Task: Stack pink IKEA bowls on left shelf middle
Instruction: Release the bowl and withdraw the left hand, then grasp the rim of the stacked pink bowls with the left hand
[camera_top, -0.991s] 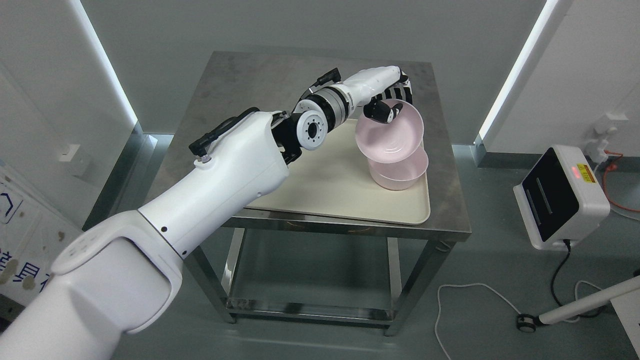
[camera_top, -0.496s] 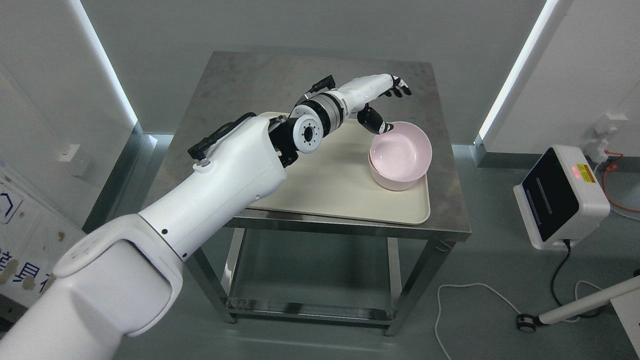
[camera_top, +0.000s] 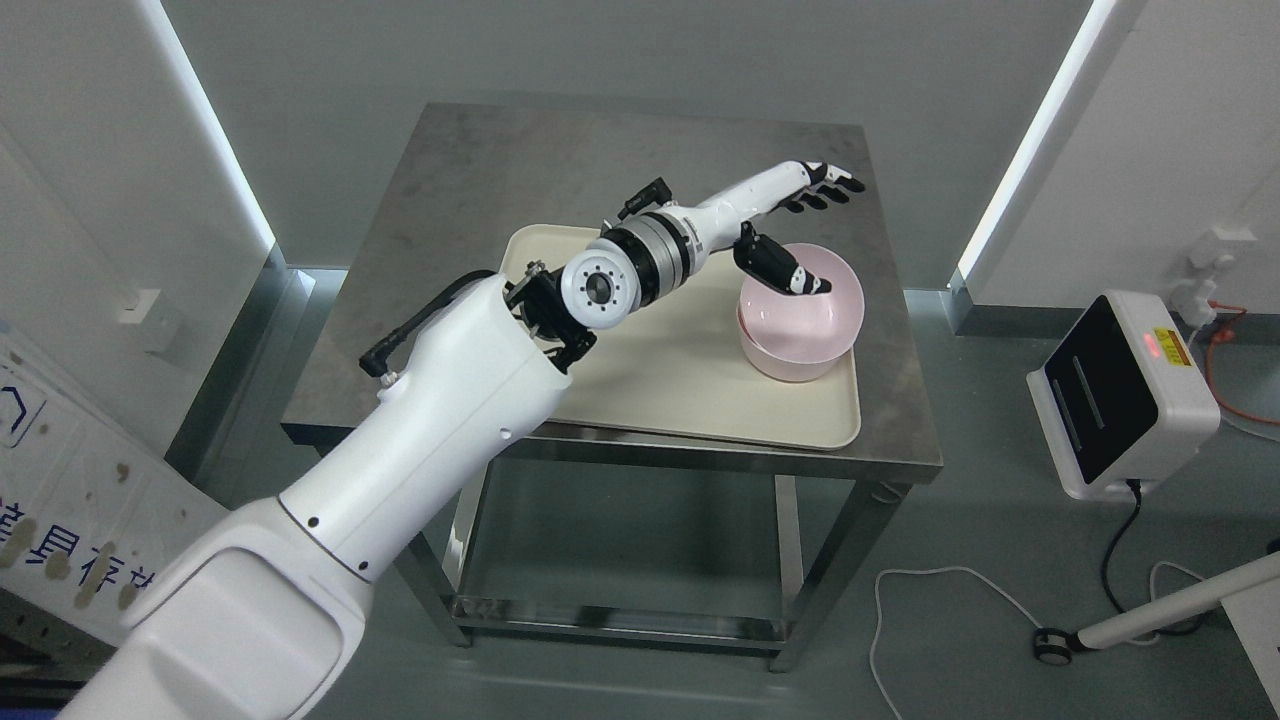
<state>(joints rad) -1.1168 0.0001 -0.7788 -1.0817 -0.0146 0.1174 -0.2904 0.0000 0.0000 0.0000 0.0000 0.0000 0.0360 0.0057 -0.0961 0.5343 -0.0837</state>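
Observation:
Two pink bowls sit nested on the right side of the cream tray (camera_top: 690, 400). The upper bowl (camera_top: 810, 305) rests inside the lower bowl (camera_top: 795, 362), tilted, with its far rim raised. My left hand (camera_top: 815, 230) hovers over the far rim of the stack, open, holding nothing. Its fingers (camera_top: 830, 185) stretch out flat beyond the bowls. The thumb (camera_top: 785, 268) points down over the upper bowl's inside. My left arm crosses the tray from the lower left.
The tray lies on a steel table (camera_top: 470, 170) with a lower shelf. A white device (camera_top: 1120, 395) with a dark screen stands on the floor at the right, with cables (camera_top: 950, 580) nearby. A panel with print (camera_top: 60, 540) leans at the lower left.
The upper bowl, held tilted above the stack a second ago, now sits nested in the lower one. My left hand let go, opened, and its fingers stretched out to the right.

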